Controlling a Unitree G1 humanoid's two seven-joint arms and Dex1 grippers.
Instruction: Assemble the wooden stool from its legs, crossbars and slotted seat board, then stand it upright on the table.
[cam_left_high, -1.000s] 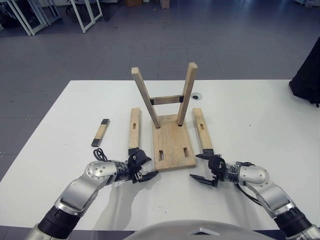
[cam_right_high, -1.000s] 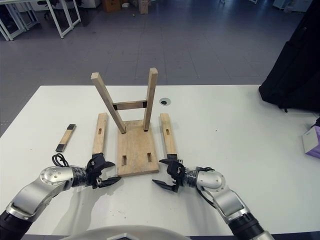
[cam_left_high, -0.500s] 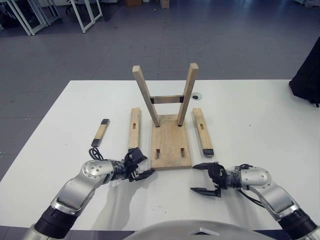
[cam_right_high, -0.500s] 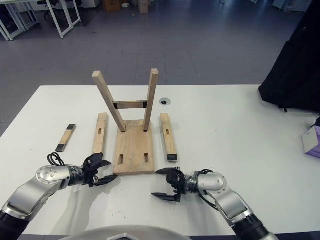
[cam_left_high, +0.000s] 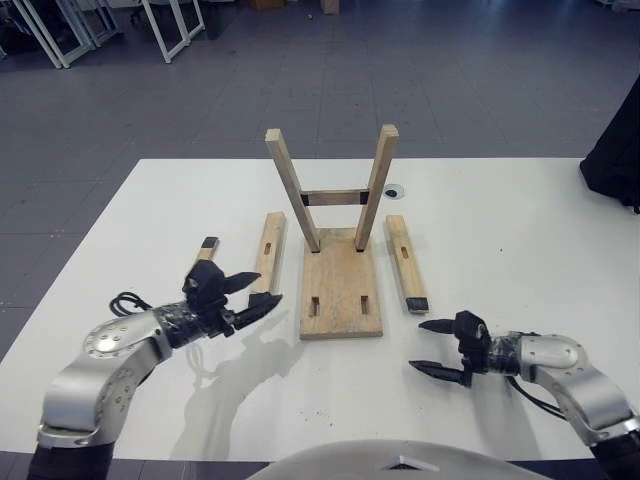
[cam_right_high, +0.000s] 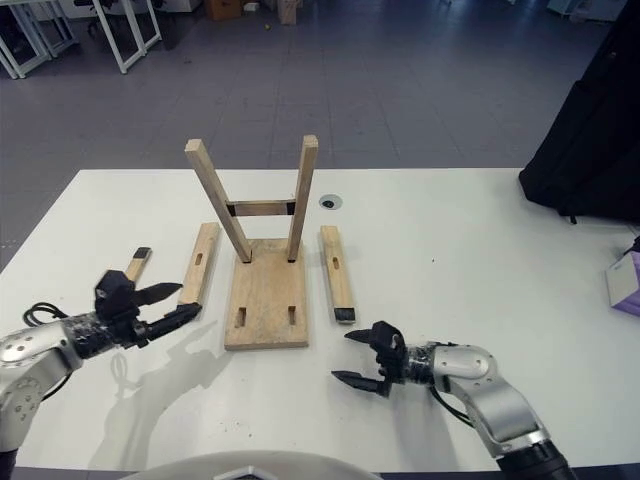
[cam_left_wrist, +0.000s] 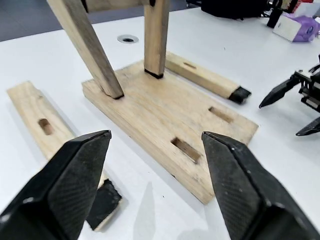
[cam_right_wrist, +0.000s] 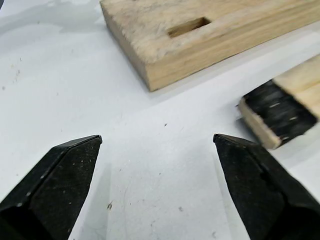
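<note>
The slotted seat board (cam_left_high: 340, 283) lies flat mid-table with two legs (cam_left_high: 375, 185) standing in its far slots, joined by a crossbar (cam_left_high: 332, 198). Its two near slots (cam_left_wrist: 186, 148) are empty. One loose leg (cam_left_high: 268, 253) lies to the left of the board and another (cam_left_high: 405, 263) to the right. A short crossbar (cam_left_high: 204, 260) lies further left. My left gripper (cam_left_high: 264, 288) hovers open and empty above the near end of the left loose leg. My right gripper (cam_left_high: 417, 346) is open and empty low over the table, right of the board's near corner, close to the right leg's black tip (cam_right_wrist: 277, 115).
A round cable hole (cam_left_high: 391, 190) sits in the table behind the stool. A black bag (cam_right_high: 590, 130) stands on the table's far right corner, and a purple box (cam_right_high: 625, 282) is at the far right edge. The white table (cam_left_high: 500, 230) is otherwise bare to the right.
Both grippers have drawn away from the board's near corners: the left rose and swung left over the loose leg, the right slid right and nearer the front edge. The board straightened slightly.
</note>
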